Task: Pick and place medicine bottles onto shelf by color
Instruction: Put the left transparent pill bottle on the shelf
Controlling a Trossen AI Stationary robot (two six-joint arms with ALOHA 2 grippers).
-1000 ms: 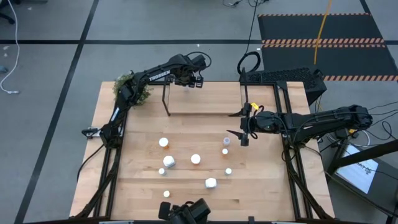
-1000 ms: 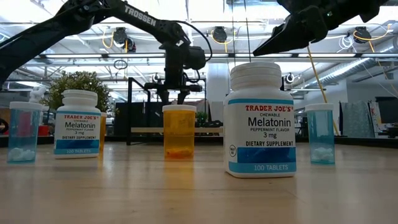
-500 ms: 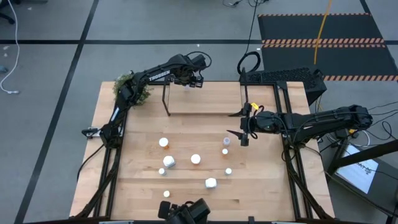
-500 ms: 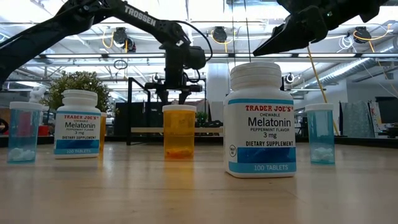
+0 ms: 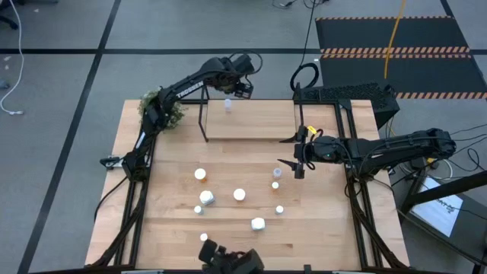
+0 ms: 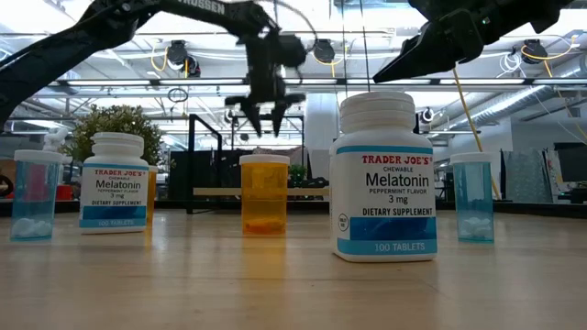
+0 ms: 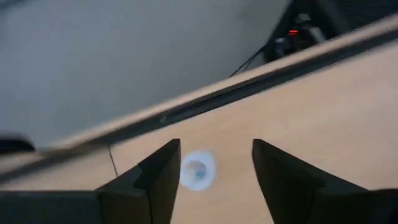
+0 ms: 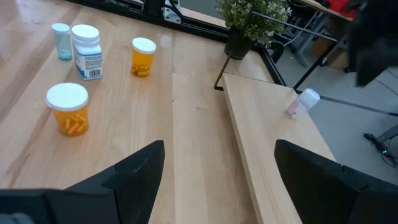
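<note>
One small pale bottle (image 5: pixel 227 104) is seen standing on the shelf (image 5: pixel 259 125) near its back edge, directly below the left tool (image 5: pixel 228 90). The left tool is raised above it, fingers (image 7: pixel 158 180) spread apart, nothing gripped. The right tool (image 5: pixel 298 156) is held over the desk (image 5: pixel 167 221) just in front of the shelf's right end, fingers wide apart and empty. Nine more bottles are scattered on the desk in front of the shelf: orange ones (image 5: pixel 200 174), white ones (image 5: pixel 258 224) and pale blue ones (image 5: pixel 276 173). A potted plant (image 5: pixel 163 106) is placed at the desk's back left corner.
</note>
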